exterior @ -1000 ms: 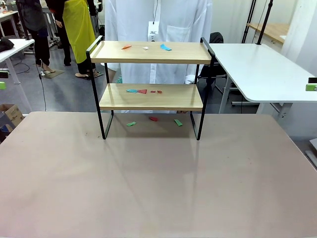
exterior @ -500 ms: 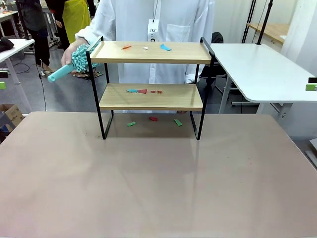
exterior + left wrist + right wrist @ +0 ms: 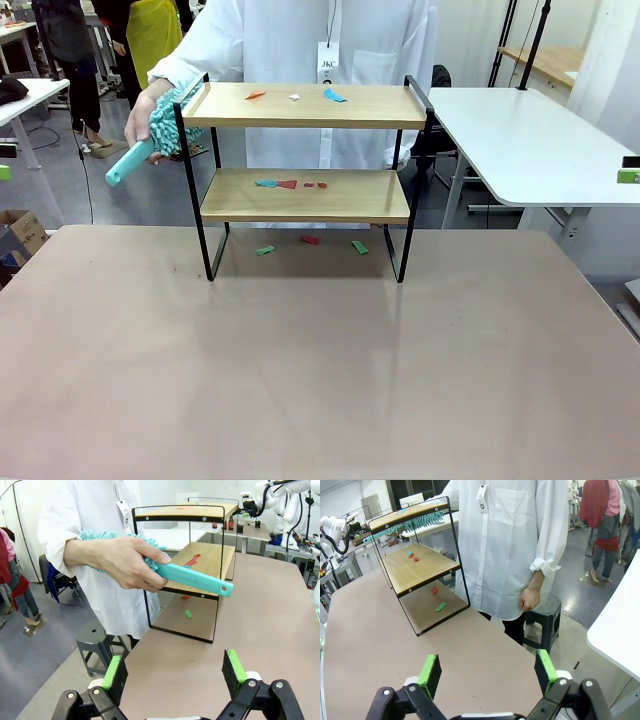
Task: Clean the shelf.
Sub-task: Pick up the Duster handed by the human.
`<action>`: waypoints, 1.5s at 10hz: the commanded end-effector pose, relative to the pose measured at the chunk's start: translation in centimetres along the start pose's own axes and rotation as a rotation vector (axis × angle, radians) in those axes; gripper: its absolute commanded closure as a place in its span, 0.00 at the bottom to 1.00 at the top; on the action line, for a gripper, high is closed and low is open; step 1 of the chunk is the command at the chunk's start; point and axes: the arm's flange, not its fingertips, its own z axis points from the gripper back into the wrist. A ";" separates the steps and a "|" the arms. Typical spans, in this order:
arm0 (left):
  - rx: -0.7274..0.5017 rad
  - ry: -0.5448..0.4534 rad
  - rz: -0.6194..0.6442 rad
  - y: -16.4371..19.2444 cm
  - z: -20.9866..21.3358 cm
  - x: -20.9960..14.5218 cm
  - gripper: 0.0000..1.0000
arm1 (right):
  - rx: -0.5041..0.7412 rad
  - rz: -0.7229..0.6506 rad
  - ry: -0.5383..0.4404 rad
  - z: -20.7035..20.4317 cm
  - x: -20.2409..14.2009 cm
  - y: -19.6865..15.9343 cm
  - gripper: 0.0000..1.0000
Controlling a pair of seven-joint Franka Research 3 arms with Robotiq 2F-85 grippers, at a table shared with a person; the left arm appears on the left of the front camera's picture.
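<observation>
While both end effectors (image 3: 172,667) (image 3: 488,667) gape empty, the person's hand (image 3: 143,113) has lowered the duster (image 3: 130,160) beside the shelf (image 3: 305,197).

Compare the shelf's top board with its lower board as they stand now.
The top board carries an orange, a white and a blue scrap; the lower board carries teal and red scraps. The top board has raised black rails at its ends; the lower board has none. The person's duster is level with the top board's left end, above the lower board. Both are light wood and littered.
</observation>
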 end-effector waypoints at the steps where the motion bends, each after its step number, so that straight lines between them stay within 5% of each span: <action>1: -0.004 0.003 -0.005 -0.1 0.0 0.2 0.00 | 0.001 0.003 -0.001 -0.1 0.2 0.1 0.00; 9: 0.000 0.000 0.000 0.0 0.0 0.0 0.00 | 0.001 0.003 -0.001 -0.1 0.2 0.1 0.00; 12: 0.167 0.128 -0.038 -2.0 1.3 9.5 0.00 | 0.001 0.003 -0.001 -0.1 0.2 0.1 0.00; 15: 0.315 0.442 0.004 -5.7 1.7 17.8 0.00 | 0.001 0.003 -0.001 -0.1 0.2 0.1 0.00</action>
